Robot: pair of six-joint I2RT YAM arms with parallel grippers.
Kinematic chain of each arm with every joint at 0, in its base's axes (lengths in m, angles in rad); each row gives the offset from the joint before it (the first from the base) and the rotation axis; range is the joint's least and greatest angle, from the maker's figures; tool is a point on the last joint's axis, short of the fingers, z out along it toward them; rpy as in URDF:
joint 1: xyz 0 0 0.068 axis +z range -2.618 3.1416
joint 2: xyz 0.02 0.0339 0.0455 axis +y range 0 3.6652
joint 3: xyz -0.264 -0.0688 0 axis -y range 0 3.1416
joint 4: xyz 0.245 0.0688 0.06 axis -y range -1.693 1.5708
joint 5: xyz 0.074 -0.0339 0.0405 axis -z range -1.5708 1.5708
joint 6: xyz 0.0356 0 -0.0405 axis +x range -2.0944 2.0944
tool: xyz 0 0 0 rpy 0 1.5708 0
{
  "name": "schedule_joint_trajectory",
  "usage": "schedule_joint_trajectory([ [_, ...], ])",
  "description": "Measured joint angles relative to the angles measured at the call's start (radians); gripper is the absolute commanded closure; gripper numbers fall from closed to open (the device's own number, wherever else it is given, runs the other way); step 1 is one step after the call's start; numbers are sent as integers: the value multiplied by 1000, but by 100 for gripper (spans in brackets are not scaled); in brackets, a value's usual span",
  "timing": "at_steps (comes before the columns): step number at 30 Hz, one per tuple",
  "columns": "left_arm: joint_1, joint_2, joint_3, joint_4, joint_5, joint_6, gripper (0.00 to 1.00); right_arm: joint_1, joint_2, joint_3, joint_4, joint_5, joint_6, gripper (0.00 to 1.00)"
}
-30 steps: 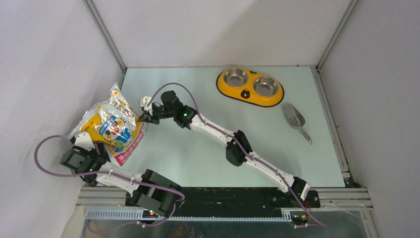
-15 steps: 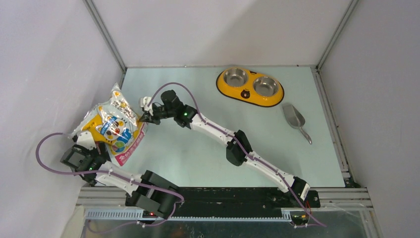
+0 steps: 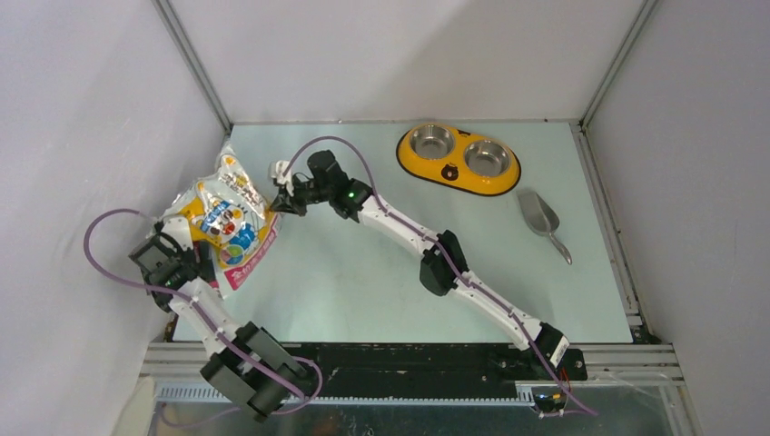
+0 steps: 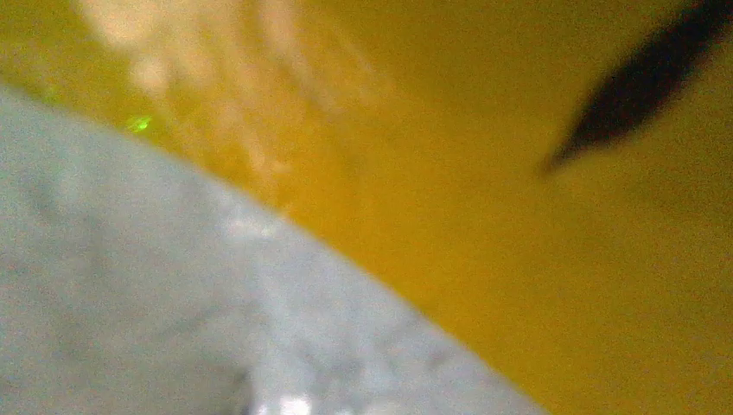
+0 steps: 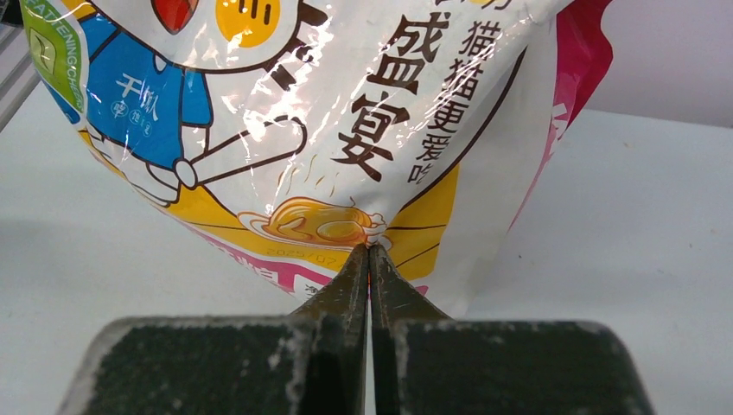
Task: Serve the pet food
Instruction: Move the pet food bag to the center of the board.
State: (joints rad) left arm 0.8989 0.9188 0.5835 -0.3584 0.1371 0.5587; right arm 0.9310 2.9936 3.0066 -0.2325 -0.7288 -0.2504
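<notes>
The pet food bag [image 3: 222, 218] is at the left side of the table [image 3: 345, 282], close to the left wall. It is shiny, with white, orange and pink on it and a cartoon cat in a blue top. The bag leans up, with one corner pointing to the back of the table and its pink edge low at the front. The food itself cannot be seen, only the bag.

The right arm [image 3: 409, 238] reaches a long way across the table to the bag's right side. Its jaws are squeezed tight together on a thin edge of the bag. In the right wrist view the two dark jaws meet right at the bag's rim, just under a little picture of a roast chicken, and the bag fills the view above them.

The left arm [image 3: 204, 313] bends up along the left wall to the bag's near left corner. Its jaws are spread wide apart. The left wrist view is very blurry and shows only orange and pale grey from very near, so you cannot tell if those jaws touch the bag.

A yellow feeder [image 3: 451, 162] with two shiny bowls sits at the back of the table, well apart from the bag. A grey scoop [image 3: 540, 218] lies just beside it on the right.
</notes>
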Motion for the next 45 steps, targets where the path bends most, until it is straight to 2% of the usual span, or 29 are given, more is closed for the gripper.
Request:
schedule_joint_trajectory([
  [11, -302, 105, 71, 3, -188, -120, 2, -79, -17, 0, -66, -8, 33, 100],
  [17, -418, 220, 161, -19, -255, -161, 2, -115, -44, 0, -158, -8, 18, 100],
  [23, -502, 323, 242, -33, -310, -186, 2, -138, -83, -11, -257, -1, -13, 100],
  [29, -610, 397, 298, -27, -339, -246, 2, -134, -164, -61, -366, -69, -33, 100],
  [37, -649, 449, 340, -19, -310, -271, 2, -126, -269, -168, -448, -79, -74, 100],
  [42, -649, 413, 318, -26, -291, -269, 2, -163, -309, -212, -435, -13, -63, 86],
  [45, -650, 342, 277, -47, -262, -265, 2, -202, -332, -243, -374, 103, -46, 65],
])
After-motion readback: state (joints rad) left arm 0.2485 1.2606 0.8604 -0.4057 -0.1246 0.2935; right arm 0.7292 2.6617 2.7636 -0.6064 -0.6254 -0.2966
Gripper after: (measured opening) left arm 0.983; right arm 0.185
